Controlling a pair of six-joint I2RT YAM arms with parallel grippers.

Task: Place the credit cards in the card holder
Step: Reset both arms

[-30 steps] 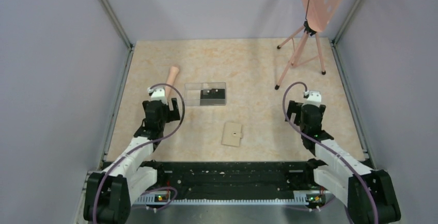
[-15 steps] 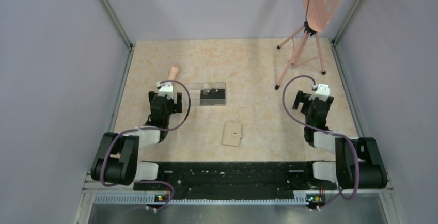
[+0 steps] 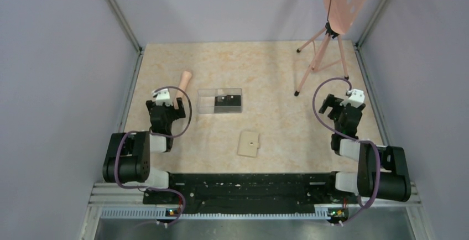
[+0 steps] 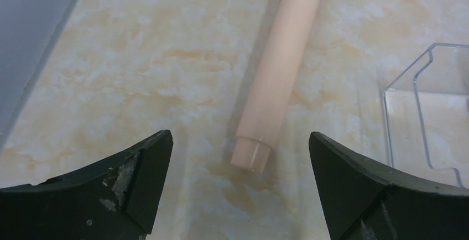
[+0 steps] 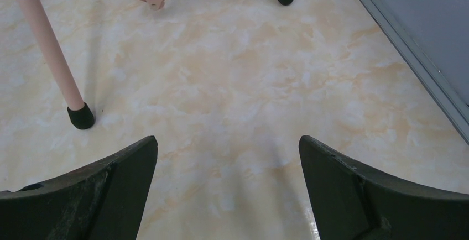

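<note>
Beige tabletop (image 3: 276, 74) is holding the cards (image 3: 228, 104) inside the clear box (image 3: 207, 100), the holder (image 3: 249, 143) lying shut nearby. Both arms are easing forward, left gripper (image 4: 239, 137) and right gripper (image 5: 227, 140) gaping empty, so loading is waiting.

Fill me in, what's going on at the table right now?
Nothing is being handled. The left gripper is open and empty, facing a peach tube beside the clear box; the right gripper, open and empty, faces the tripod legs. A black card lies in the box. The card holder lies closed on the table, neither arm near it.
</note>
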